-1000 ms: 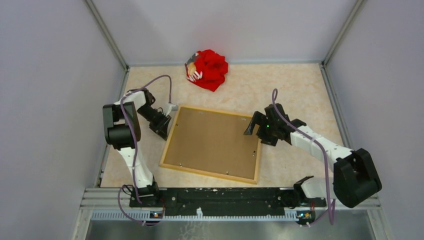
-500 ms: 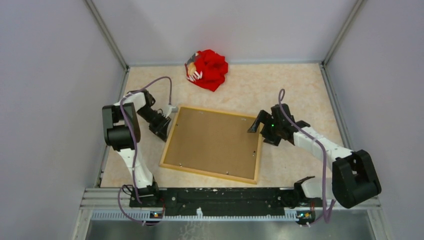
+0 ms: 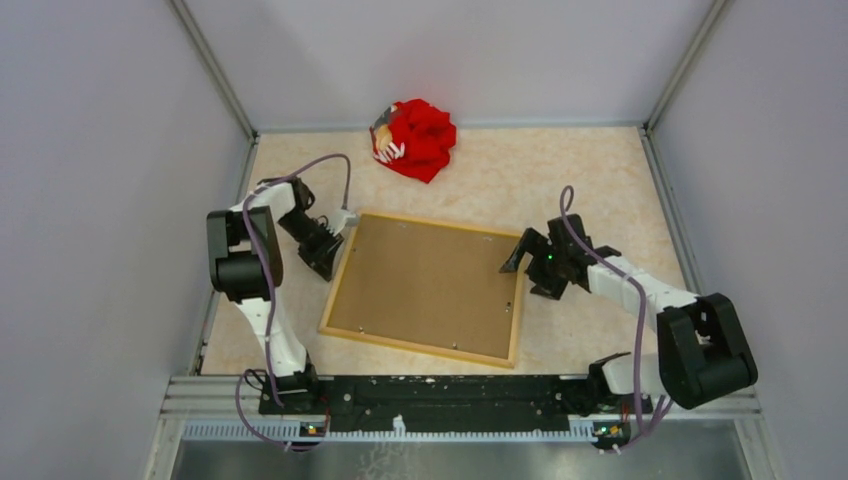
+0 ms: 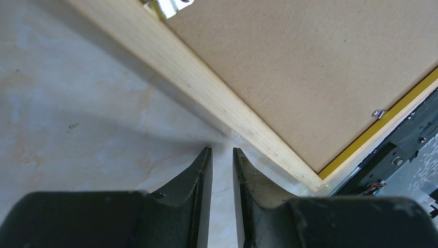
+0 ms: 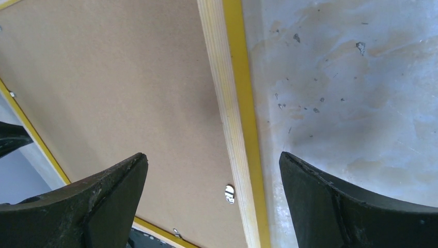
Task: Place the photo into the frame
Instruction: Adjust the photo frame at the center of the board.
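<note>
Top external view: grey walls (image 3: 100, 200) enclose one beige table (image 3: 600, 180) bearing one face-down frame (image 3: 420, 347), one brown board (image 3: 430, 285) filling it, and one red cloth (image 3: 425, 135) behind it. Left gripper (image 4: 221, 151) sits beside the frame's left edge, fingers barely apart and empty; right gripper (image 5: 212, 159) hangs over its right edge, spread wide.

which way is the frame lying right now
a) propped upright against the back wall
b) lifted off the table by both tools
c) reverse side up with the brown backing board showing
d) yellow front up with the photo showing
c: the frame lies flat with its light wood reverse facing up, and the brown backing board fills its opening.
</note>
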Robot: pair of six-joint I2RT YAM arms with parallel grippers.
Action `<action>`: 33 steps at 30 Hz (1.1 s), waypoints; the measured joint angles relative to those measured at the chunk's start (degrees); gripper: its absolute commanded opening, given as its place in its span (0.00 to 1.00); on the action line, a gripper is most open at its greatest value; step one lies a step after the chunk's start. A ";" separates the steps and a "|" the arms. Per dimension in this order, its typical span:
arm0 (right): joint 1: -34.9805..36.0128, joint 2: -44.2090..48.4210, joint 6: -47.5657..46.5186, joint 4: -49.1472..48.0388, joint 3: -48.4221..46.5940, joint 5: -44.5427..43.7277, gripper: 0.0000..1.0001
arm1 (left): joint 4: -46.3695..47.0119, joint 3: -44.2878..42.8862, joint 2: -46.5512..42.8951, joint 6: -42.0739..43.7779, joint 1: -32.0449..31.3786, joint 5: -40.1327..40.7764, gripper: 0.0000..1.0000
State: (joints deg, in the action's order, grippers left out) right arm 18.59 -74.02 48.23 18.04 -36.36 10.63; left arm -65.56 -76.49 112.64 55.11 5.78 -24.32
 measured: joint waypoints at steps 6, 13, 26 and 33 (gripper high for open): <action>0.02 -3.10 0.39 -2.67 0.07 1.73 0.99 | 0.42 0.76 -0.22 0.15 -2.38 0.46 0.27; -0.26 -7.69 1.29 -6.19 -1.97 4.83 0.99 | 0.42 0.98 -0.63 0.17 -3.21 2.47 0.27; -2.29 -22.73 -4.11 -2.69 -19.41 2.19 0.99 | 0.70 7.96 -6.12 0.17 -13.51 10.34 0.27; -3.72 -27.52 -6.71 1.55 -26.47 1.53 0.99 | -4.96 9.42 -7.74 1.36 -19.50 6.08 0.32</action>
State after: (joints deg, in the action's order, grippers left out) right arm 14.87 -101.54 41.52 19.59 -62.83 12.16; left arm -70.52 -67.07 104.90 56.47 -13.72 -18.24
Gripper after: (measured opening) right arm 0.985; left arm 0.292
